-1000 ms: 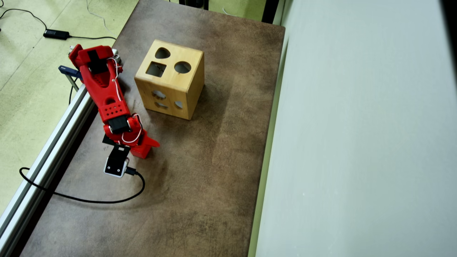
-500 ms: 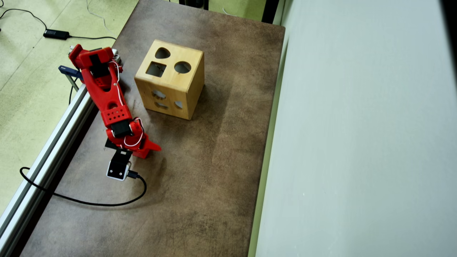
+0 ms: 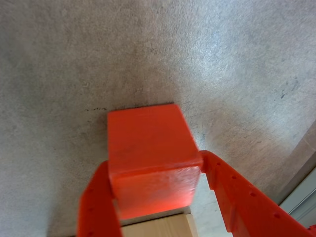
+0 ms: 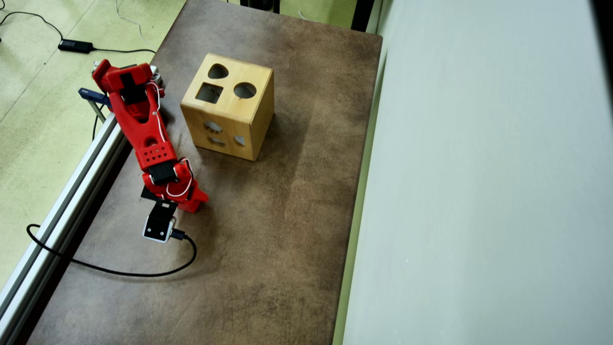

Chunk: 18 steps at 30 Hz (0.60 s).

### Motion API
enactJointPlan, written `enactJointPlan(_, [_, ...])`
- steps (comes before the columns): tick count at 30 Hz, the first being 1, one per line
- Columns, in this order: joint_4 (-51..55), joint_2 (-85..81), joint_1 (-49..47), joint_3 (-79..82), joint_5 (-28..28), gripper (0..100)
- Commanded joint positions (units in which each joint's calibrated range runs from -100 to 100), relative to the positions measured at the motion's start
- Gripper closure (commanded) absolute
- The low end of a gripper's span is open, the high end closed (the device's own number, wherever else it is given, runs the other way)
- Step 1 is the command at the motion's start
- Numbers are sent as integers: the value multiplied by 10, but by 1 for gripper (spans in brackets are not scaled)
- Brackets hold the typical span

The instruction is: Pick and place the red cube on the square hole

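Observation:
The red cube [image 3: 148, 153] fills the middle of the wrist view, resting on the grey-brown table between my two red fingers. My gripper [image 3: 154, 160] is shut on it: one finger presses its left side, the other touches its right edge. In the overhead view my gripper [image 4: 194, 203] points down at the table's left part, and the cube beneath it cannot be told apart from the red fingers. The wooden box [image 4: 239, 108] stands up and to the right of the gripper. The square hole [image 4: 209, 93] is in its top face, uncovered.
A heart-shaped hole [image 4: 218, 71] and a round hole [image 4: 244, 90] share the box top. An aluminium rail [image 4: 62, 201] runs along the table's left edge. A black cable [image 4: 119, 272] loops near the gripper. A pale panel [image 4: 479, 191] bounds the table's right side.
The arm stretched slightly outward over the cube, and the outer finger swung in against the cube, closing the gap seen a second ago.

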Motion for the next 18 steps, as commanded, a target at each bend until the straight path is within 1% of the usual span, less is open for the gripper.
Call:
enactJointPlan(1, [5,-18,1,-23,-1,82])
enactJointPlan(10, [5,-19,1,-23,-1,97])
enactJointPlan(14, [14,-50,4,-23,-1,98])
enactJointPlan(18, [15,-184,4,-23,-2,98])
